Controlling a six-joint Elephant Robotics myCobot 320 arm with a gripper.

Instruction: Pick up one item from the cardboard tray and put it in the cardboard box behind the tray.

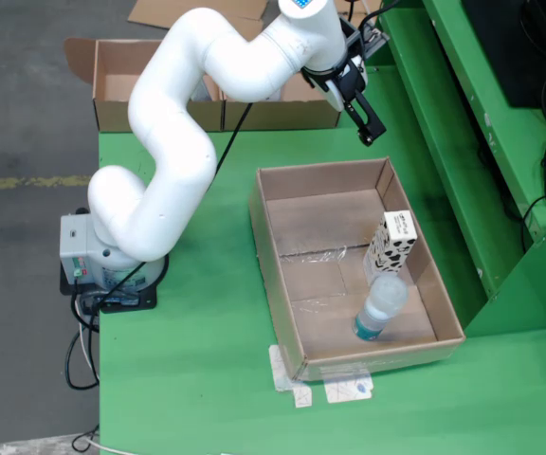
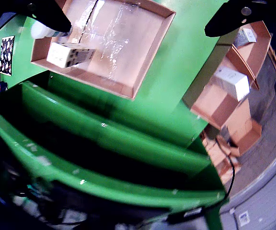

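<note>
The cardboard tray [image 1: 275, 275] lies on the green table. In it, a white box with black spots [image 1: 391, 242] leans against the right wall and a clear plastic bottle [image 1: 379, 308] lies in front of it. My gripper [image 1: 368, 123] hangs above the table just behind the tray's far right corner, open and empty. The cardboard box [image 1: 121, 104] stands at the table's back edge. In the wrist view the two black fingers [image 2: 47, 14] are wide apart with nothing between them. This view shows the tray [image 2: 143, 72], spotted box [image 2: 68, 53] and bottle [image 2: 42, 31].
A raised green ledge [image 1: 444, 142] runs along the right of the table. The robot base [image 1: 102, 256] sits at the left edge with cables. Taped paper labels [image 1: 335, 384] lie at the tray's front. In the wrist view cardboard boxes [image 2: 219, 103] hold a white carton [image 2: 231, 81].
</note>
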